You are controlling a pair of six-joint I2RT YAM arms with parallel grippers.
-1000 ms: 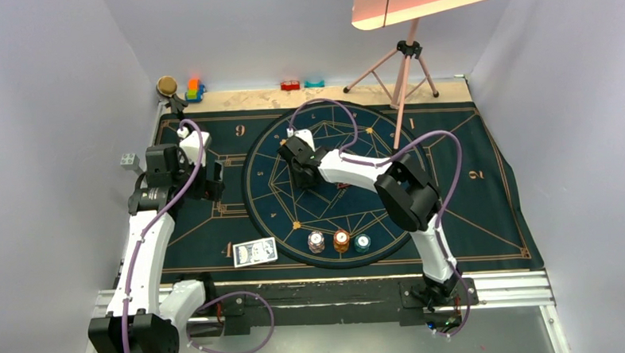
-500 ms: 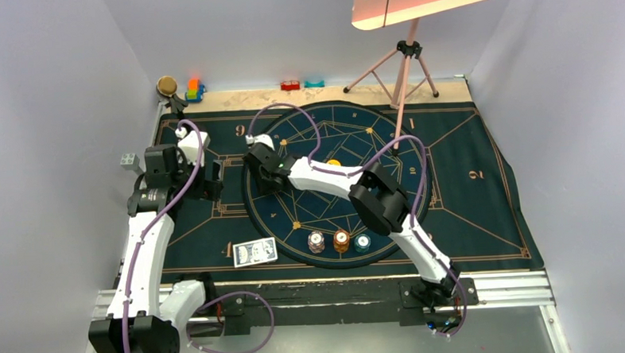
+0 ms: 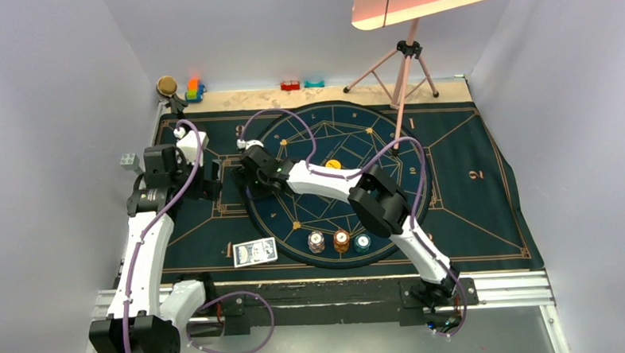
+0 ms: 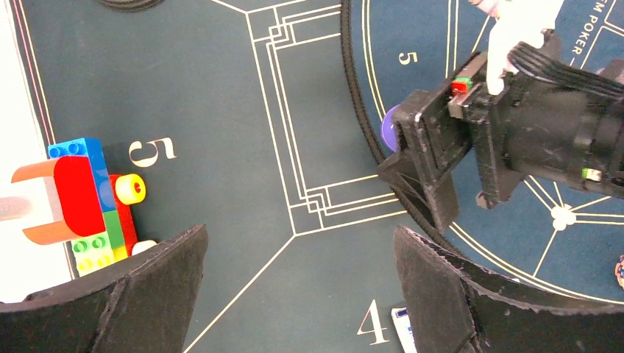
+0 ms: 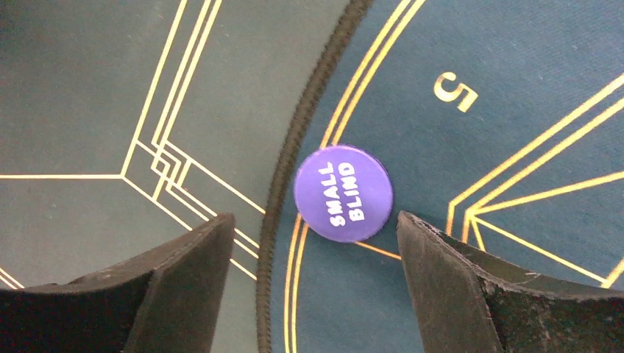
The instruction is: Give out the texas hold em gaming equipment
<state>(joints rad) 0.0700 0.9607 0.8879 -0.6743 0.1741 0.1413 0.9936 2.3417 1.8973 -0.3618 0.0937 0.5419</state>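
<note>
A purple round chip marked SMALL BLIND lies flat on the mat at the circle's left rim, by the number 5. My right gripper is open just above it, a finger on each side, not touching it. In the top view the right gripper hides the chip. My left gripper is open and empty just left of it. Its view shows the right gripper, an edge of the purple chip and a card corner. The card deck lies front left. White, orange and teal chip stacks stand beside it. A yellow-orange token lies mid-circle.
The dark blue mat covers the table. Toy blocks stand at the far edge, with a red one and a teal one. A block toy sits near my left fingers. A tripod stands at the back right.
My right arm has swung left from the circle's middle to its left rim, uncovering the yellow-orange token. The left arm, cards and chip stacks have not moved.
</note>
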